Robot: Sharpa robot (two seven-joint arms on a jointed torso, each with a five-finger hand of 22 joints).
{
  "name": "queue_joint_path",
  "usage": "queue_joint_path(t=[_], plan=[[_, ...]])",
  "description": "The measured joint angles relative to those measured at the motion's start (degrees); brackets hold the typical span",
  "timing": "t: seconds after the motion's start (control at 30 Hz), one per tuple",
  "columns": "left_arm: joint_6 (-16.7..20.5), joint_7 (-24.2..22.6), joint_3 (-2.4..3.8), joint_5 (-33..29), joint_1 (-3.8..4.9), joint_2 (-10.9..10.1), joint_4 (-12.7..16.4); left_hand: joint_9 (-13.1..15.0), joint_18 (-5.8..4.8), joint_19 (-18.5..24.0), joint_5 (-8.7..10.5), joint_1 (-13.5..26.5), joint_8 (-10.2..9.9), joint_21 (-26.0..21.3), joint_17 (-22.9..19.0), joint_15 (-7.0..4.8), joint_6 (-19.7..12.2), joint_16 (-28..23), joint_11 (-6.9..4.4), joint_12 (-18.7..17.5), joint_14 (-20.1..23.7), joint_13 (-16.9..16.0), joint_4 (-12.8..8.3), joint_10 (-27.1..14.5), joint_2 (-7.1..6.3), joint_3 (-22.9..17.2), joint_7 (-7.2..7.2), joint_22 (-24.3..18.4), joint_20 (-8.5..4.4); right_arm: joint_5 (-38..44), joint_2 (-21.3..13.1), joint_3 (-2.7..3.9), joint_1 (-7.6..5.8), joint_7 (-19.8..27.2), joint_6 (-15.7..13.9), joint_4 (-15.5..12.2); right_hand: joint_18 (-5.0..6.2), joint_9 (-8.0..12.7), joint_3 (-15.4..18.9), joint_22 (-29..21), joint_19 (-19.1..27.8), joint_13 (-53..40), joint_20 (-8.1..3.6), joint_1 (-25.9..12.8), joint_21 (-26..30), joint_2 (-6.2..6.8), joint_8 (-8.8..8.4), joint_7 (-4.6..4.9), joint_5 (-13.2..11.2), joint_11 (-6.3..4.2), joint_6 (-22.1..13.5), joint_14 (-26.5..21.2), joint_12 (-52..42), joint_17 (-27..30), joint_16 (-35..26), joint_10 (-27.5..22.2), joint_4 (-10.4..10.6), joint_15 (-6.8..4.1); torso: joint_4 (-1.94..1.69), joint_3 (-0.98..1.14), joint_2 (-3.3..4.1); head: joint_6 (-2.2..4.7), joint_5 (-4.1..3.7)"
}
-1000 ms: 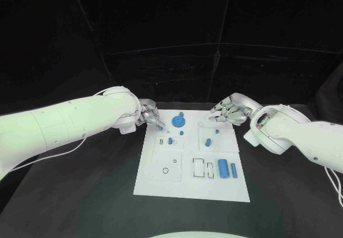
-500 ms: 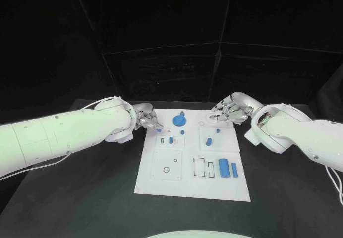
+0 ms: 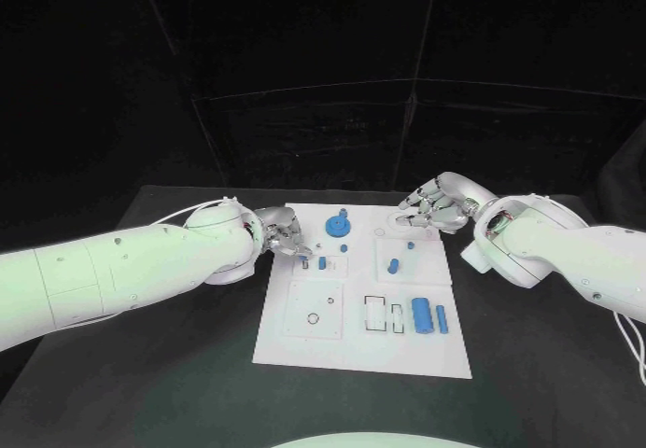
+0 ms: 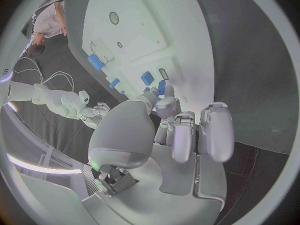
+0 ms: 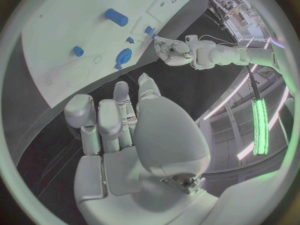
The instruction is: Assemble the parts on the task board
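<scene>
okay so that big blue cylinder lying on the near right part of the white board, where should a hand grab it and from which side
Probably around its middle, coming straight down from above. The blue cylinder lies flat on the task board, long axis running toward the robot, so fingers can close across its rounded sides. A thinner blue bar lies close on its right, so the finger there needs care.

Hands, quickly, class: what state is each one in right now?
Left hand: pinches a small blue part at its fingertips.
Right hand: holds nothing, fingers curled in.
</scene>
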State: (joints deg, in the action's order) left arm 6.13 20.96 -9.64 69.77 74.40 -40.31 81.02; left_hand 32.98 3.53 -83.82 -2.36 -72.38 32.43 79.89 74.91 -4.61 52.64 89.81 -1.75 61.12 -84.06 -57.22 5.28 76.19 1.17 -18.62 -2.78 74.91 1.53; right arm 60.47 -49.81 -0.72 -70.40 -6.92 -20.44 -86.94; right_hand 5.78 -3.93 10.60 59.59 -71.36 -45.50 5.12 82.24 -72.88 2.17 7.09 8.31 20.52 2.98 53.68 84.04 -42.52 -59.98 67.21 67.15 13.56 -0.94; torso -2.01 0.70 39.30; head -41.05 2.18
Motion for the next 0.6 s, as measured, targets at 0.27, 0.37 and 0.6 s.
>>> queue_joint_path(t=[0.27, 0.37, 0.6], plan=[[-0.24, 0.21, 0.00, 0.73, -0.14, 0.10, -0.09, 0.01, 0.00, 0.00, -0.12, 0.25, 0.01, 0.00, 0.00, 0.00, 0.00, 0.00, -0.11, 0.00, 0.00, 0.00, 0.01, 0.11, -0.22, -0.33, 0.00, 0.00, 0.00, -0.01, 0.00, 0.00, 0.01, 0.07, 0.00, 0.00, 0.00, 0.00, 0.20, -0.05, 0.00, 0.00, 0.00, 0.00, 0.00, 0.00, 0.00, 0.00, 0.00, 0.00, 0.00, 0.00, 0.00, 0.00, 0.00, 0.00, 0.20, 0.00, 0.01, 0.07, 0.03, -0.11, -0.04], [-0.56, 0.34, 0.00, 0.87, -0.16, 0.30, -0.29, 0.01, 0.00, 0.00, -0.13, 0.54, 0.01, 0.00, 0.00, 0.00, 0.00, 0.00, -0.11, 0.00, 0.00, 0.00, -0.62, 0.12, -0.47, -1.10, -0.01, 0.00, 0.00, -0.01, 0.02, 0.00, 0.01, 0.08, 0.00, 0.00, 0.00, 0.00, 0.20, -0.06, 0.00, 0.00, 0.00, 0.00, 0.00, 0.00, 0.00, 0.00, 0.00, 0.00, 0.00, 0.00, 0.00, 0.00, 0.00, 0.00, 0.20, 0.00, 0.01, 0.07, 0.04, -0.15, 0.01], [-1.54, 0.59, 0.00, 1.04, -0.26, 0.98, -0.88, 0.10, 0.00, 0.00, -0.12, 0.55, -0.02, 0.00, 0.00, 0.00, 0.00, 0.00, -0.18, -0.33, 0.00, 0.13, -0.47, 0.19, -0.46, -1.40, -0.01, 0.00, 0.00, -0.02, 0.06, 0.00, 0.01, 0.11, 0.00, 0.00, 0.00, 0.00, 0.20, -0.05, 0.00, 0.00, 0.00, 0.00, 0.00, 0.00, 0.00, 0.00, 0.00, 0.00, 0.00, 0.00, 0.00, 0.00, 0.00, 0.00, 0.20, 0.00, 0.01, 0.07, 0.06, -0.33, 0.02]])
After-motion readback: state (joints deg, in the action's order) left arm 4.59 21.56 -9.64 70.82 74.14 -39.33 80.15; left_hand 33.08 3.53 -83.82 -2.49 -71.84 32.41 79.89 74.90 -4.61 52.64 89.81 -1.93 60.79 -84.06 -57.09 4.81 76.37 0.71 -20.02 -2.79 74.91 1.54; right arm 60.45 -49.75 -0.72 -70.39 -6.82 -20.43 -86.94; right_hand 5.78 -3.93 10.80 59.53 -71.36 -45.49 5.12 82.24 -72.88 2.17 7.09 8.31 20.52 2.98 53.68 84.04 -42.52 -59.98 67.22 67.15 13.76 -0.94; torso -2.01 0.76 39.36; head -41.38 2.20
